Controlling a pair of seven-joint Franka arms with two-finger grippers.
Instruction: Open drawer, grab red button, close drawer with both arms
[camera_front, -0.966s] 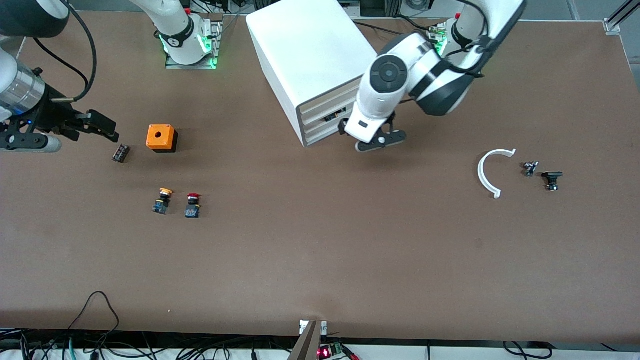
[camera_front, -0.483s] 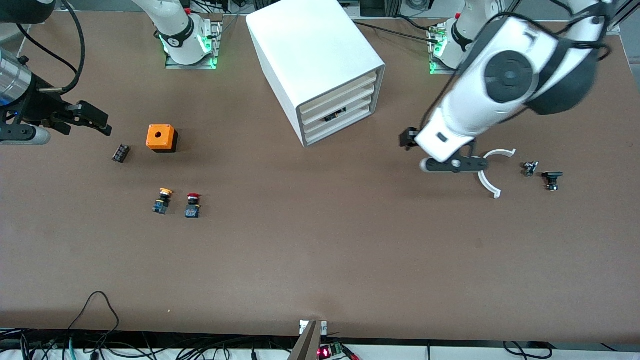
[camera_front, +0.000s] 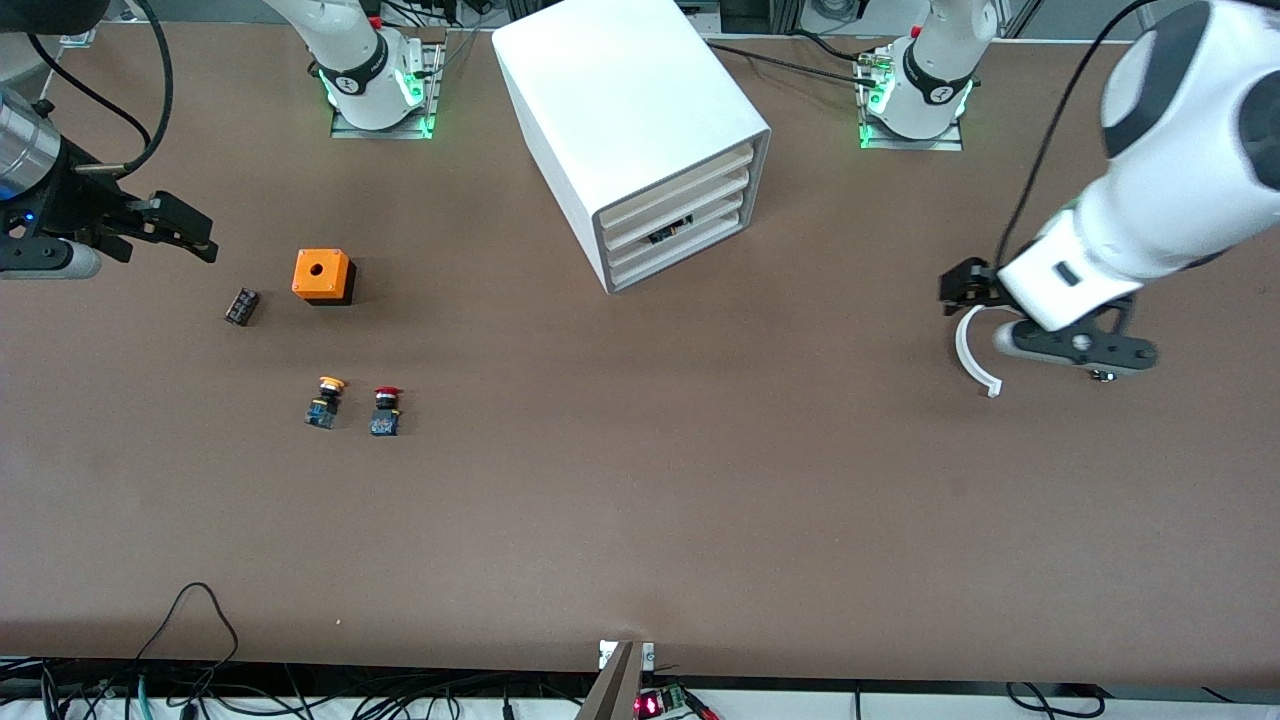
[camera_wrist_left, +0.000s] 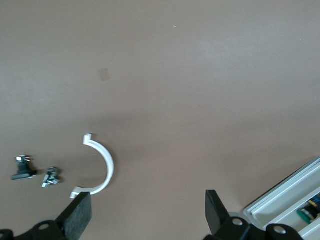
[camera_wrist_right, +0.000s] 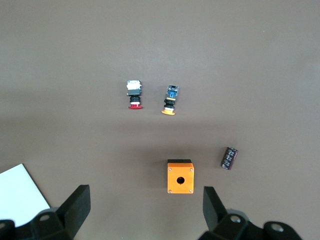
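Observation:
The white cabinet (camera_front: 630, 110) stands at the table's middle with its four cream drawer fronts (camera_front: 680, 222) pushed in; a dark gap in one front shows small parts inside. The red-capped button (camera_front: 385, 410) lies on the table beside a yellow-capped one (camera_front: 325, 400); both show in the right wrist view, the red button (camera_wrist_right: 134, 94) lying on its side on bare table. My left gripper (camera_front: 1078, 345) is open and empty over the white arc (camera_front: 972, 352), away from the cabinet. My right gripper (camera_front: 195, 232) is open and empty, up over the table near the orange box (camera_front: 322, 275).
A dark capacitor (camera_front: 241, 305) lies beside the orange box. Two small black parts (camera_wrist_left: 22, 167) lie next to the white arc (camera_wrist_left: 102, 167). The cabinet's corner shows in the left wrist view (camera_wrist_left: 295, 205). Cables hang along the front edge.
My left arm has swung away from the cabinet's drawer fronts toward its own end of the table, now over the white arc. My right gripper has drawn back slightly.

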